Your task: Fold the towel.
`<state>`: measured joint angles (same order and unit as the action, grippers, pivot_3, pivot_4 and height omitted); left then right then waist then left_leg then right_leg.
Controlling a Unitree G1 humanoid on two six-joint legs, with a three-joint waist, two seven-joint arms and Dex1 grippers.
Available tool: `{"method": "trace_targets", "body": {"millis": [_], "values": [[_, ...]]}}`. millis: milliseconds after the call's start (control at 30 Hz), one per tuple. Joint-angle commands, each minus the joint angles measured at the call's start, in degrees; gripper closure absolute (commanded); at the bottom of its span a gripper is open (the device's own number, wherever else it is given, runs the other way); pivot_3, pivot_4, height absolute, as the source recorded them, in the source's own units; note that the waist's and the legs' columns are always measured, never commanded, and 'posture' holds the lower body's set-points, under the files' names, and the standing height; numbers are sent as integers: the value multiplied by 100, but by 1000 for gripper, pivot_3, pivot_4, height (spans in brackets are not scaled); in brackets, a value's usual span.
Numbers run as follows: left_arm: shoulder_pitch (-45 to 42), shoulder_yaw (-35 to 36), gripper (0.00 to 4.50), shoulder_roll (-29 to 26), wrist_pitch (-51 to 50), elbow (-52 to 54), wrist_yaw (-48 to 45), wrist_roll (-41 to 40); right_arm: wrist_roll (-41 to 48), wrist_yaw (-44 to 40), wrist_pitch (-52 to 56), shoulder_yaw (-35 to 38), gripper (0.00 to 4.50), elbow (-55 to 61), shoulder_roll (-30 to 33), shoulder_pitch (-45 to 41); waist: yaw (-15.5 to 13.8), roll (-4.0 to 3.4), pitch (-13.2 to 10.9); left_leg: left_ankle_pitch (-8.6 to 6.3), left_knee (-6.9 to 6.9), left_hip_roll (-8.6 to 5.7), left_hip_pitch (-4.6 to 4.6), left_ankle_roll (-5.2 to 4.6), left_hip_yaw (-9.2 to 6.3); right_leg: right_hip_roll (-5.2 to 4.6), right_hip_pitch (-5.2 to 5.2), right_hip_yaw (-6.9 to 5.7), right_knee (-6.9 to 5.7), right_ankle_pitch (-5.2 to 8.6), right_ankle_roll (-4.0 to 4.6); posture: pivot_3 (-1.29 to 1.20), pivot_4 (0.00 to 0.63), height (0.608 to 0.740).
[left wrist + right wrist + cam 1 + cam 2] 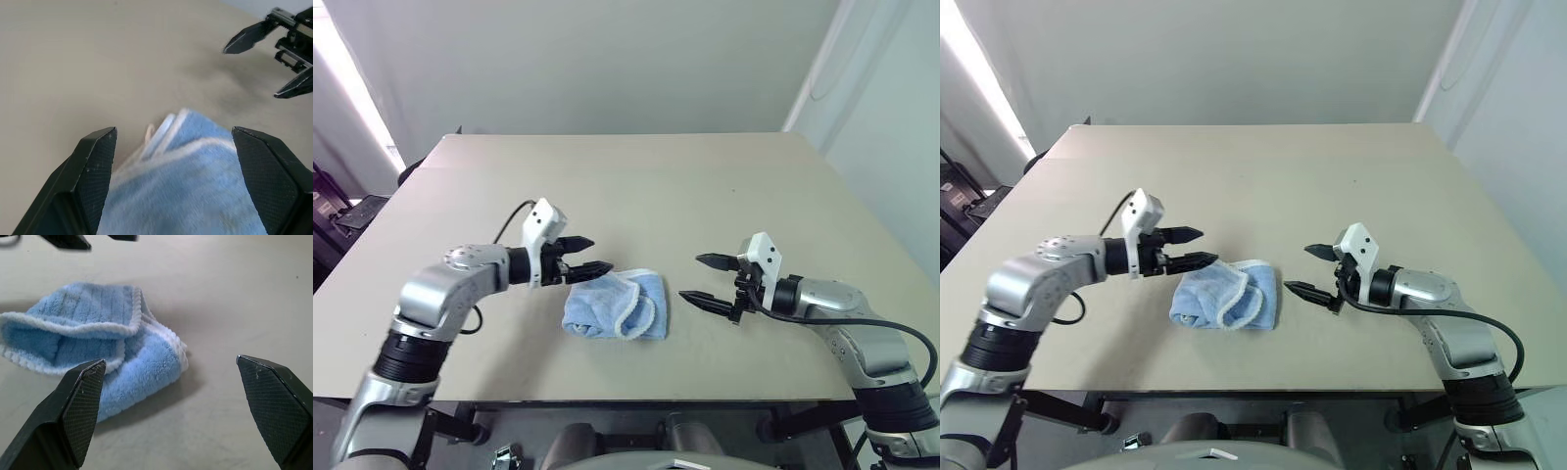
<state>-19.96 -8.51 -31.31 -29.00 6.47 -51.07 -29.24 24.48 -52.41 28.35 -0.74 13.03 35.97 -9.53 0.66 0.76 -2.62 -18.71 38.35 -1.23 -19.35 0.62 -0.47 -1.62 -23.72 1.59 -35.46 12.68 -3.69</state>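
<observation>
Light-blue towel (617,305) with white piping lies bunched and folded over on beige table (636,186). Left gripper (591,257) just beside towel's left edge, fingers spread, empty. Right gripper (707,279) near towel's right, wide open, empty.

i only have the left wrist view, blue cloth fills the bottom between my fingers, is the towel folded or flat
Observer: The small light-blue terry towel with white piping lies bunched in a loose fold on the beige table, not flat.
Operator: am i holding it
Observer: No, the left gripper is open, at the towel's left edge.
Operator: where's the other arm
Observer: The right gripper is open too, off the towel's right side with bare table between.
</observation>
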Motion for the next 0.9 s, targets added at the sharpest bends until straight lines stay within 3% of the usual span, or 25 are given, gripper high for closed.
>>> {"method": "trace_targets", "body": {"millis": [33,167,300,500,700,900], "values": [[230,-375,539,220,1244,-440,-458,597,48,62,-23,123,0,13,-3,-155,2,3,-2,0,-3,1,-3,-1,0,2,-3,1,6,-1,0,0,0,740],[341,-560,539,570,1972,-1111,-830,850,114,60,15,197,0,21,47,-156,-21,2,-1,-1,-6,4,-6,-2,-1,4,-9,0,6,-1,0,0,0,740],[-97,-661,539,1237,3121,-2574,-357,1619,126,123,137,180,0,44,64,-124,-76,2,-1,-1,-2,2,3,-3,-1,3,30,-4,15,0,-19,0,0,740],[-424,-428,539,2028,3713,-3419,-29,1727,214,109,335,140,0,239,104,26,-150,-1,1,-2,6,2,3,-4,-3,4,32,-5,23,-9,-43,0,0,740],[-287,-428,539,2244,3708,-3128,-48,1719,356,106,569,116,0,245,58,-29,-140,-2,2,-4,6,2,0,-8,-2,5,32,-4,23,-20,-47,0,0,740],[-154,-219,539,1938,3555,-2401,-25,1648,772,186,1102,246,0,103,-41,-219,-122,-2,2,-4,6,6,0,-8,-2,8,31,-4,21,-19,-47,0,0,740]]}}
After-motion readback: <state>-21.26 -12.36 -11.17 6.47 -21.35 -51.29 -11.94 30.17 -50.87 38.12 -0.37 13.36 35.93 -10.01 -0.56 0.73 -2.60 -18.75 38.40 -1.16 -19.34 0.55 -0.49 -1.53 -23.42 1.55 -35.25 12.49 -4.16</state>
